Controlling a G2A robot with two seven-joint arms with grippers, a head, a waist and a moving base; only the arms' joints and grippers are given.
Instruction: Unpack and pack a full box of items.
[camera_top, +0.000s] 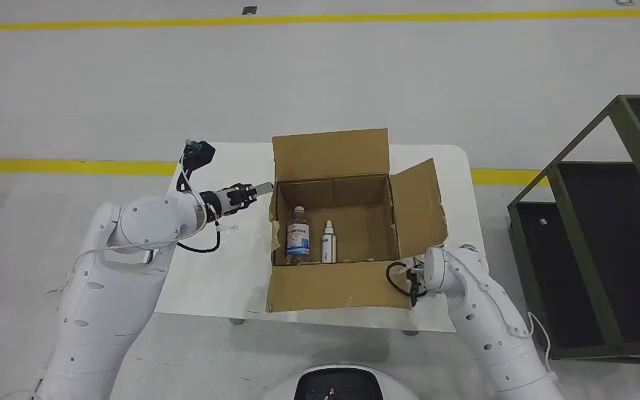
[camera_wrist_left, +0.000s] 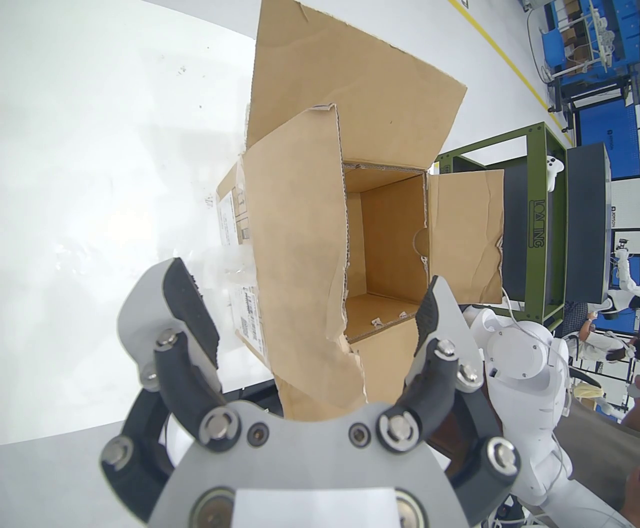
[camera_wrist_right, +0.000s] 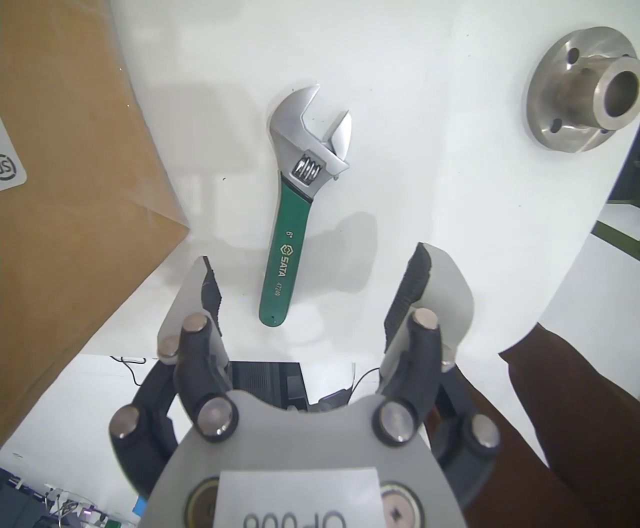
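Your box (camera_top: 330, 155) stands open in the middle of the white table (camera_top: 228, 282), its flaps folded back. On its floor, toward the left wall, you have a clear bottle (camera_top: 297, 235) with a blue label. A smaller white dropper bottle (camera_top: 328, 242) lies just to its right. The two are close together but apart.

Your left gripper (camera_wrist_left: 307, 280) sits at the box's far left corner with its fingers spread wide. In the left wrist view the torn edge of the left flap runs between them. You cannot tell from here whether either pad touches the cardboard.

Your right gripper (camera_wrist_right: 315, 260) is at the box's near right corner, its fingers also well apart and holding nothing. Beneath it a wrench (camera_wrist_right: 287, 240) with a green handle lies flat on the table, just beside the box's outer wall. A metal flange (camera_wrist_right: 582, 107) stands on the table well apart from the wrench.

Off the table to the right stands a green-framed rack (camera_top: 590, 260).
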